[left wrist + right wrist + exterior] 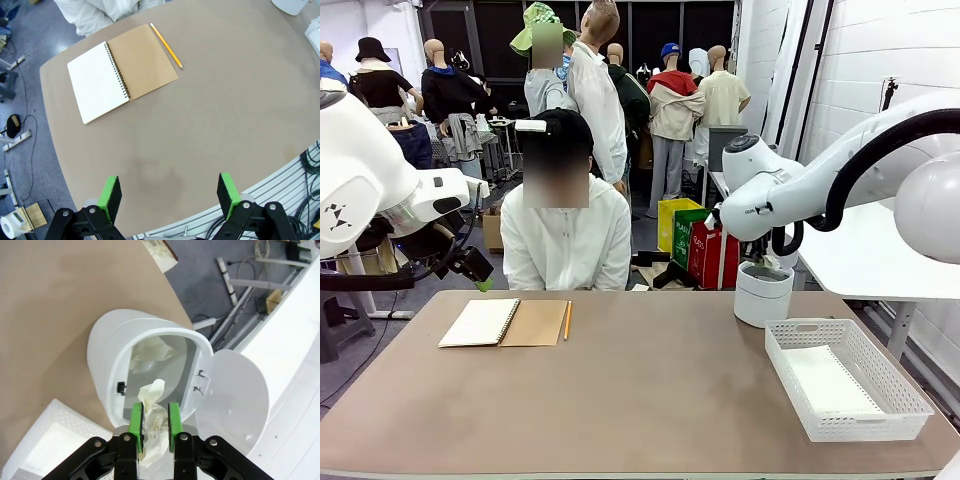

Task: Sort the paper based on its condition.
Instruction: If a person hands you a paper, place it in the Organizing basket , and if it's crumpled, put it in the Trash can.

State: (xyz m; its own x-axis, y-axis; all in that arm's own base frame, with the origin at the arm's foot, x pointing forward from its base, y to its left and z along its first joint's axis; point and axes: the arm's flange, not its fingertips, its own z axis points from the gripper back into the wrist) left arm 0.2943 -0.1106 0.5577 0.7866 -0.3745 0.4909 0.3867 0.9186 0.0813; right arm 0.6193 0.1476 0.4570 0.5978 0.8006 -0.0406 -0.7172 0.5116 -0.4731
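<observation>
A: 2 tools to cover. Right tool (155, 422) first?

B: Its green pads (135, 420) are pinching a crumpled paper wad (152, 415), wrinkly white, sticking up between them. Tool sits right over the mouth of the white bin (112, 365), lid (235, 395) swung open to 1 side.

A: Anything inside the bin?

B: Yes, 1 more crumpled paper (150, 352) lying against the inner wall, deeper in.

A: Where's the bin on the bench?

B: Far right part of the bench (640, 400), near the edge, w/ the right arm's wrist coming down onto it in the front view. Bin (763, 295) stands just beyond the white basket (905, 400), close but I can't tell if touching.

A: Basket contents?

B: Flat smooth paper (830, 380) lying in its bottom. Can't count the sheets.

A: Left tool (169, 192)?

B: Spread wide, nothing between the pads, hanging above bare bench near the robot's edge. In the front view it's up at the far left, off to the side of the bench.

A: Other stuff?

B: Spiral notebook (122, 72) open flat, white page on 1 side, brown cover on the other, w/ a yellow pencil (166, 45) just beside the cover edge. Both on the far left part, in front of the person (565, 240) in white seated at the far side.
</observation>
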